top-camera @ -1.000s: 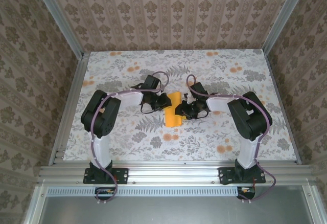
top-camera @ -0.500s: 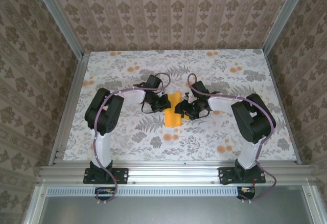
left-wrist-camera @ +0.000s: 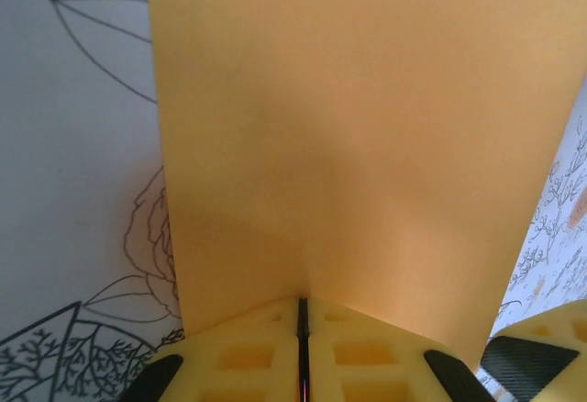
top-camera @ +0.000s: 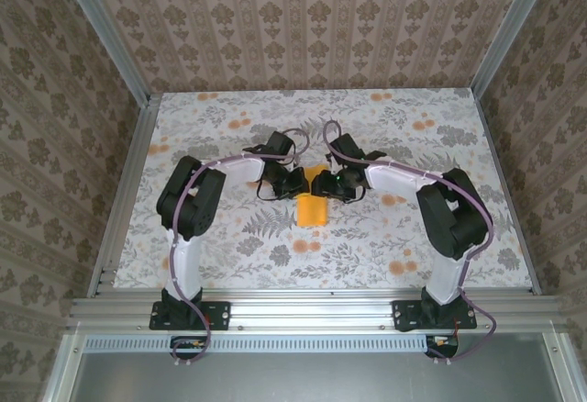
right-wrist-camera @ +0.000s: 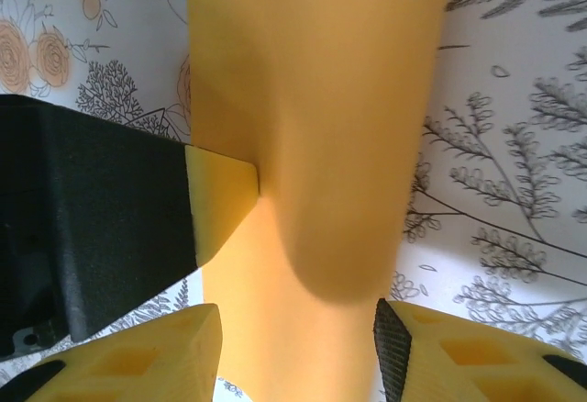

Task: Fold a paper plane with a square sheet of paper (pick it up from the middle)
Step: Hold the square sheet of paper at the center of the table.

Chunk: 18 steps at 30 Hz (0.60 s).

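The folded orange sheet (top-camera: 312,209) lies lengthwise near-to-far, its far end between both grippers. The left gripper (left-wrist-camera: 301,315) pinches that end (jaws tight together); the right gripper (right-wrist-camera: 298,324) straddles it, jaws apart.

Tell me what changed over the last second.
The right gripper moved farther from the bases and closer to the left gripper; its jaws now stand apart around the paper. The left gripper stayed shut on the paper, whose near end stayed put.
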Motion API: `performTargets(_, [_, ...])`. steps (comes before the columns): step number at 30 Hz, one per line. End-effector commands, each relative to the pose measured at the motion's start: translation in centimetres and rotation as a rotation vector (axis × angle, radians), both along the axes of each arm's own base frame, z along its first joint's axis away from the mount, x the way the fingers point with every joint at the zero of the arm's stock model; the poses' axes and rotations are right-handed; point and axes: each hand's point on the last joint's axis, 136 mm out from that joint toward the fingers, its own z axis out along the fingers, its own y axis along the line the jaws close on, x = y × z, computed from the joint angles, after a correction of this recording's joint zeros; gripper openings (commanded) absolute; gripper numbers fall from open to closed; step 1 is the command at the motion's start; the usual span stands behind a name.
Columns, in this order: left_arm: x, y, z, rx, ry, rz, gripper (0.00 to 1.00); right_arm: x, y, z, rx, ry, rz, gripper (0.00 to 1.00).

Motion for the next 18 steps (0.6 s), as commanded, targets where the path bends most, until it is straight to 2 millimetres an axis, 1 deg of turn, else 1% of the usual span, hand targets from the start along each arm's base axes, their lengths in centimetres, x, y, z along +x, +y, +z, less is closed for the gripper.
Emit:
performTargets(1, [-0.7,0.1,-0.8,0.027,0.030,-0.019,0.09,0.3,-0.5,-1.1,-0.070,0.013,0.008,0.47])
performTargets(6, [-0.3,-0.1,0.4,0.012,0.004,-0.020,0.10,0.5,-1.4,-2.1,-0.134,0.022,-0.010,0.39])
performTargets(10, [0.4,-0.4,2.1,-0.005,-0.035,-0.022,0.12,0.3,-2.1,-2.5,-0.162,0.024,-0.025,0.38])
performTargets(11, [0.6,-0.5,2.5,-0.006,-0.047,-0.023,0.12,0.3,-2.2,-2.6,-0.166,0.023,-0.029,0.38])
performTargets(13, [0.8,-0.5,2.7,0.003,-0.054,-0.031,0.12,0.3,-2.3,-2.3,-0.168,0.017,-0.030,0.41])
performTargets(18, [0.6,-0.4,2.1,0.012,-0.041,-0.037,0.12,0.9,-2.1,-1.5,-0.172,-0.005,-0.011,0.50])
